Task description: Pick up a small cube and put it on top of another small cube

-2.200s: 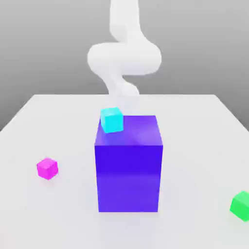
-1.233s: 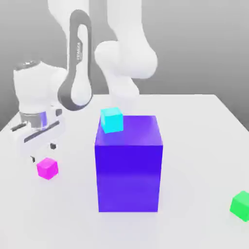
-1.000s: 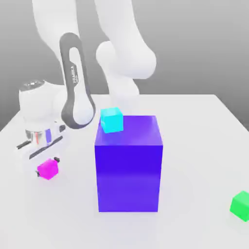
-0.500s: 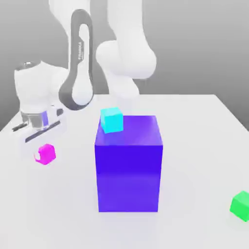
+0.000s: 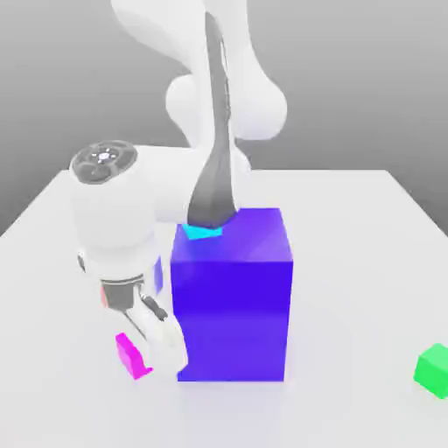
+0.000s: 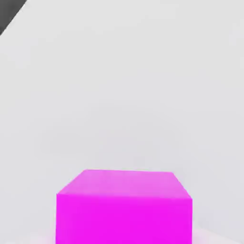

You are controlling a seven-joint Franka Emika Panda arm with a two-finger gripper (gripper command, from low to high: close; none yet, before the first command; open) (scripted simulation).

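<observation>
While our white robot gripper (image 5: pixel 149 354) is squeezed shut on the small bright pink cube (image 5: pixel 131 357), we see that cube between its fingers, partly hidden. We have it near the big blue-violet block (image 5: pixel 232 315), on the exterior view's left of it. The small cyan cube (image 5: pixel 202 232) sits on the block.

On the counter (image 5: pixel 350 262), the large block (image 5: pixel 232 319) stands in the middle of the exterior view. One small cube (image 5: pixel 203 232) sits on top, toward that view's left. Another (image 5: pixel 131 357) is off to the block's left, and a third (image 5: pixel 434 370) lies well apart to its right.
</observation>
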